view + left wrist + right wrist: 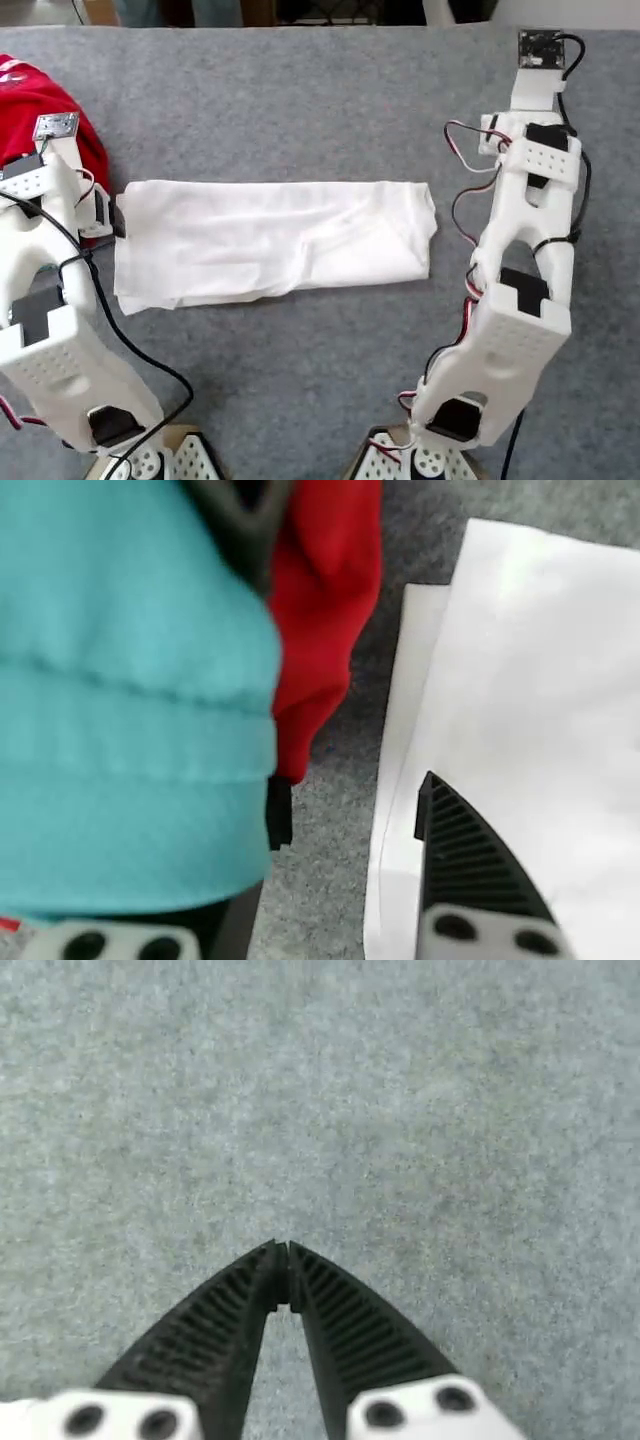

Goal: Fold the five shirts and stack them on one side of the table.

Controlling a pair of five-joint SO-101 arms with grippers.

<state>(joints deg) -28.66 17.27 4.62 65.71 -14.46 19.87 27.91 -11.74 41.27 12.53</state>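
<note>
- white shirt (270, 240) lies flat mid-bench, folded into a long strip running side to side, with some wrinkles; its bottom edge is uneven at the left end
- bench (300, 100) has a grey felt-like top
- red shirt (30, 100) is bunched at the far left corner of the bench, apart from the white shirt, partly behind the left arm (50, 300)
- left arm comes up the left side; its head sits right at the white shirt's left end
- left pincer (352, 800) is spread: one finger (460, 860) is over the white shirt (540, 680), the other shows just a black tip (278, 815) poking out from under teal cloth (120, 730)
- the shirt's left edge and a strip of grey bench sit in the gap between the fingers; nothing is pinched
- teal cloth is very near the left wrist camera, with the red shirt (320, 610) just beside it; cannot tell what the teal cloth rests on
- right arm (520, 280) stretches up the right side, to the right of the white shirt and not touching it
- right pincer (281, 1260) is pressed together, tips touching, holding nothing, over bare grey bench
</note>
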